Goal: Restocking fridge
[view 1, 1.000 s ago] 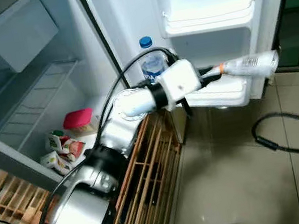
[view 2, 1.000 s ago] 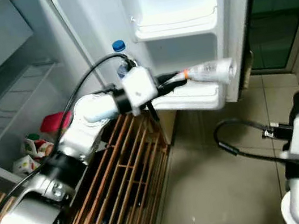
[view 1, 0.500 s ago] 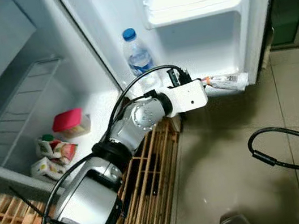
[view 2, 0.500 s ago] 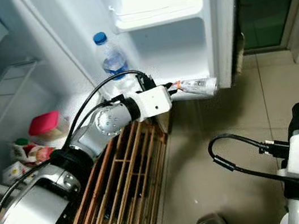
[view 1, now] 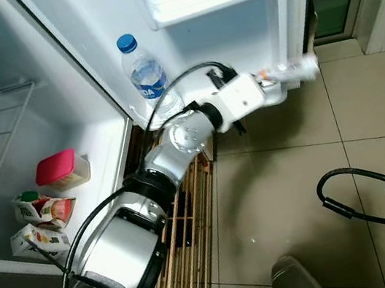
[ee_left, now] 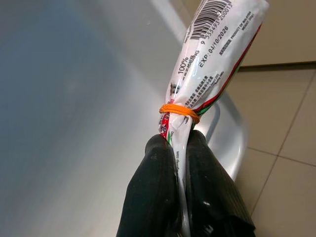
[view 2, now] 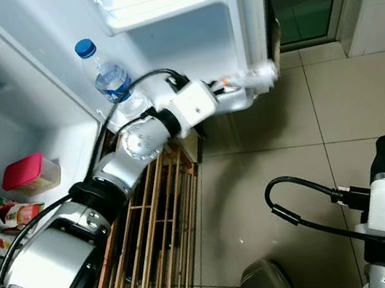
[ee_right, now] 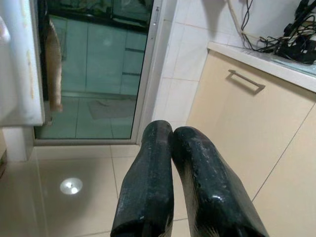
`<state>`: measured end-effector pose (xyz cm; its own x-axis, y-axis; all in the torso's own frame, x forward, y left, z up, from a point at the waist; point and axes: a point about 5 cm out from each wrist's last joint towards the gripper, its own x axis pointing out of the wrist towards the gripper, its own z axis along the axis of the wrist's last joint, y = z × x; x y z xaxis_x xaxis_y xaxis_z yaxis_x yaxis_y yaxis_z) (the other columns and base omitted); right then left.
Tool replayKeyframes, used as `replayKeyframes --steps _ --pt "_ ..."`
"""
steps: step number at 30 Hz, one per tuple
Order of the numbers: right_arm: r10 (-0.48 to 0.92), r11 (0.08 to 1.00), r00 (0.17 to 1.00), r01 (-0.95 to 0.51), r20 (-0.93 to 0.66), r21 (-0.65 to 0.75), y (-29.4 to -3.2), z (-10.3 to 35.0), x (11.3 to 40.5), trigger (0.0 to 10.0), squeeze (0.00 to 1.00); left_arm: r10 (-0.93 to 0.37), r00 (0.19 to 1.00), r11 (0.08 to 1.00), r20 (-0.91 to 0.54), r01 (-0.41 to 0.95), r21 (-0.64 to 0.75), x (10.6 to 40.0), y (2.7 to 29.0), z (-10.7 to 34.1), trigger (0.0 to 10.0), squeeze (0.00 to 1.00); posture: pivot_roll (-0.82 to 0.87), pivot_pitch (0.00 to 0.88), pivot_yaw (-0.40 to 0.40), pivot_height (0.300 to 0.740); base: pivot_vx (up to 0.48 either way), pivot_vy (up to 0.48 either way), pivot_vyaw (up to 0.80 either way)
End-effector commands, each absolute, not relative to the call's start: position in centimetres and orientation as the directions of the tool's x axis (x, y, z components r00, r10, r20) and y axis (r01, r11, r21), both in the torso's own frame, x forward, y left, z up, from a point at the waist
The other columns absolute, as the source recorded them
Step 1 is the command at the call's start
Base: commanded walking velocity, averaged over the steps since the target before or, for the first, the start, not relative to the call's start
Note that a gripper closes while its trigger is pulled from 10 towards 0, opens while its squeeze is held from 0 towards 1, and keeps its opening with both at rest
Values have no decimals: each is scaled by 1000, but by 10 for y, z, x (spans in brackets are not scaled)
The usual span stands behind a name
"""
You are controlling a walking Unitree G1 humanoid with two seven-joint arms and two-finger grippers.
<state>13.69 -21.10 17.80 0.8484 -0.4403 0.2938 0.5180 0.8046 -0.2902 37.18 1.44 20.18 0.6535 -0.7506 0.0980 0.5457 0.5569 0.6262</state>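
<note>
White plastic packet [ee_left: 213,59], printed with a barcode and expiry line, neck cinched by an orange rubber band [ee_left: 179,111]; held level and reaching out from the left gripper [view 1: 265,84] over the lower door shelf [view 1: 279,94] of the open fridge door [view 1: 233,33]. Grip sits on the twisted neck just below the band, probably because that bunched part is the firmest place to pinch a soft bag, leaving the bulk free to go into the shelf first. Left gripper: both black fingers [ee_left: 153,192] pressed together on the neck, no gap visible beyond the thickness of the plastic; nothing else touched. Water bottle [view 1: 145,74], blue cap, stands upright at the hinge end of the same door shelf, beside the silver forearm; the packet is at the far, outer end, so the two are well apart. Fridge interior: pink-lidded container [view 1: 59,171] and small cartons [view 1: 40,211] on the bottom shelf. Wooden slatted rack [view 1: 183,241] on the floor under the arm. Right gripper [ee_right: 170,163]: idle, low by the tiled floor, fingers closed against each other and empty, pointed toward a glass door and a beige cabinet [ee_right: 247,123]. Judged step: packet being set into the door shelf; release not yet made
</note>
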Motion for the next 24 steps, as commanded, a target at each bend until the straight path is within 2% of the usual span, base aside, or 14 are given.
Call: replayKeyframes --steps 1,4,9,12,13,14,15,16,17,20,21,24 --pt "-441 805 846 520 300 -285 -209 180 136 10000 200 -743 662 563 98 539 627 375 27 204 10000 0 -483 195 276 740 0 0 0" --pt "-432 813 852 510 297 -281 -208 178 140 10000 196 -733 675 550 83 517 656 377 36 201 10000 0 -463 182 266 740 0 0 0" --pt "-415 825 860 493 298 -277 -206 177 147 10000 196 -707 706 512 37 476 715 380 34 196 10000 0 -456 170 262 740 0 0 0" --pt "-400 831 863 483 308 -274 -204 178 151 10000 196 -699 714 524 36 477 706 381 32 197 10000 0 -459 165 264 740 0 0 0" --pt "-397 833 859 485 322 -266 -204 180 155 10000 196 -686 726 569 39 502 651 383 34 198 10000 0 -463 148 270 740 0 0 0" --pt "-393 839 855 485 339 -249 -204 184 160 10000 200 -676 733 653 78 547 523 384 37 200 10000 0 -462 141 275 740 0 0 0" --pt "-391 842 851 484 351 -237 -204 187 164 10000 200 -669 736 699 106 573 428 384 39 201 10000 0 -461 138 275 740 0 0 0" --pt "-380 850 846 479 374 -219 -204 192 171 10000 196 -657 726 752 204 610 250 380 43 207 10000 0 -449 127 271 740 0 0 0" --pt "-380 850 846 479 374 -219 -204 192 171 10000 196 -657 726 752 204 610 250 380 43 207 10000 0 -449 127 271 740 0 0 0" --pt "-356 875 861 444 362 -195 -204 193 184 10000 169 -588 741 788 325 615 23 366 53 216 10000 0 -409 97 239 740 0 0 0" --pt "-356 875 861 444 362 -195 -204 193 184 10000 169 -588 741 788 325 615 23 366 53 216 10000 0 -409 97 239 740 0 0 0" --pt "-326 897 876 405 356 -174 -206 195 198 10000 184 -535 744 786 401 612 -86 337 62 219 10000 0 -367 75 205 740 0 -160 0"
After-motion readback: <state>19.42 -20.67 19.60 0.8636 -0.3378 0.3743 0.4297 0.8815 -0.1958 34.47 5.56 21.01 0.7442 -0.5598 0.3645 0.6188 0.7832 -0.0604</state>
